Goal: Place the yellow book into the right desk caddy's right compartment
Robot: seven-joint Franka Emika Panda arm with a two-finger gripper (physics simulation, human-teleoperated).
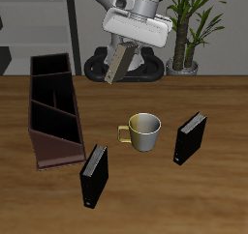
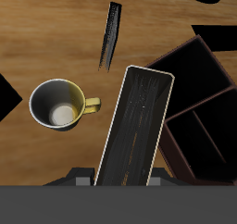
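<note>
Yellow and thin, the book (image 1: pixel 118 61) hangs tilted, pinched in the closed two-finger gripper (image 1: pixel 127 44), high above the long dark brown caddy (image 1: pixel 54 112).

A wooden table (image 1: pixel 194 93) with a warm brown grain fills the foreground. Behind it stands a potted plant (image 1: pixel 197 20) with long green leaves, in front of a pale wall (image 1: pixel 232 44). Farther along the back, grey shelving (image 1: pixel 39 25) stands in dimmer light.
</note>
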